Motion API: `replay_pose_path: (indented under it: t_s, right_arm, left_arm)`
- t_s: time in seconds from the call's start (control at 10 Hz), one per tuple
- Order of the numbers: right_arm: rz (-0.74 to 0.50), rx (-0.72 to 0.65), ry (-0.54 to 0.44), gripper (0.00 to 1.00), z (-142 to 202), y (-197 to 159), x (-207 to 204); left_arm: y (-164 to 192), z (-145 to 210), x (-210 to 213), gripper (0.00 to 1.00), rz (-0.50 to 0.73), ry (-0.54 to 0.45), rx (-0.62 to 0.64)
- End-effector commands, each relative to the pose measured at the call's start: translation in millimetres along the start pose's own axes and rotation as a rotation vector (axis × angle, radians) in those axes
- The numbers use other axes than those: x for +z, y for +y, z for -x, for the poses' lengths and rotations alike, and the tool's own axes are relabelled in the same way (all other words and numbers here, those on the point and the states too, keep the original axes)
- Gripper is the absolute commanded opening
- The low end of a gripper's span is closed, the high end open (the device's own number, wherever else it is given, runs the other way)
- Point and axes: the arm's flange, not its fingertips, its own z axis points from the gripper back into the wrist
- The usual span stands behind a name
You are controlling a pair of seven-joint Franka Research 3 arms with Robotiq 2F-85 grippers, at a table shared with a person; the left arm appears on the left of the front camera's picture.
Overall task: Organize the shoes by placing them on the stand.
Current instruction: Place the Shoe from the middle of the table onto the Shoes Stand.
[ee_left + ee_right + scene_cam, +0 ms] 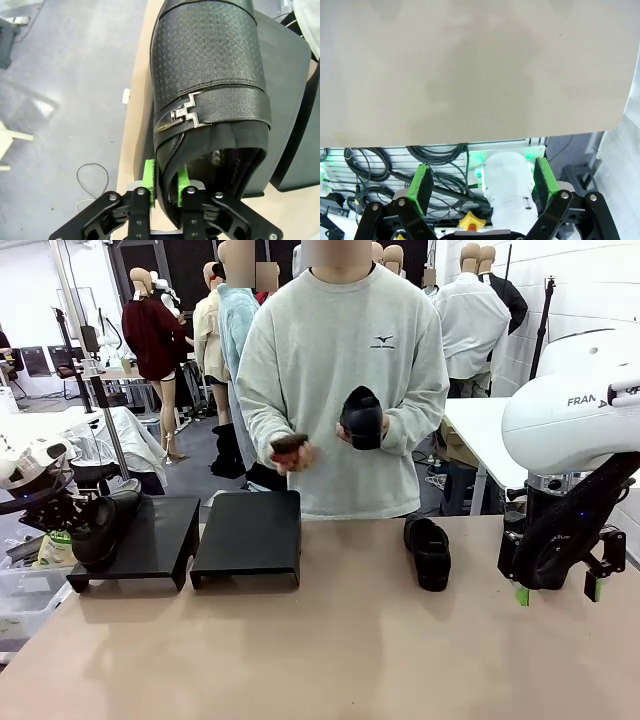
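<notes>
Three black shoes in the front view

shoe one [98,528]: at the 9 o'clock edge of the left stand [150,540], can't tell if it's resting on it. left gripper [165,186] is clamped on its heel collar, green pads [148,179] either side of the collar wall. In the left wrist view the shoe runs from the gripper toward 12 o'clock. Upper embossed with small squares, smooth strap, silver zigzag clasp [184,116]

shoe two [428,552]: flat on the table [330,660], at 3 o'clock of the right stand [248,535], at 9 o'clock of the right gripper [558,590] and apart from it. right gripper spread wide, nothing between its pads

shoe three [362,418]: held in the person's hand [382,427], at 12 o'clock of shoe two
</notes>
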Motion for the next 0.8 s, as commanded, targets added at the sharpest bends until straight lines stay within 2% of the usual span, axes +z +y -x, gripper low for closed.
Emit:
replay_pose_path:
  t_s: [0.0, 0.1, 0.7]
  right_arm:
    - [-0.011, -0.015, 0.008, 1.0, 1, 4, 1]
    - [-0.011, -0.015, 0.008, 1.0, 1, 4, 1]
    - [-0.011, -0.015, 0.008, 1.0, 1, 4, 1]
  left_arm:
    - [7, -6, 3, 0.88, 0.014, 0.011, -0.018]
    - [7, -6, 4, 1.0, 0.001, 0.006, -0.021]
    - [-7, -7, 33, 1.0, -0.113, -0.027, -0.066]
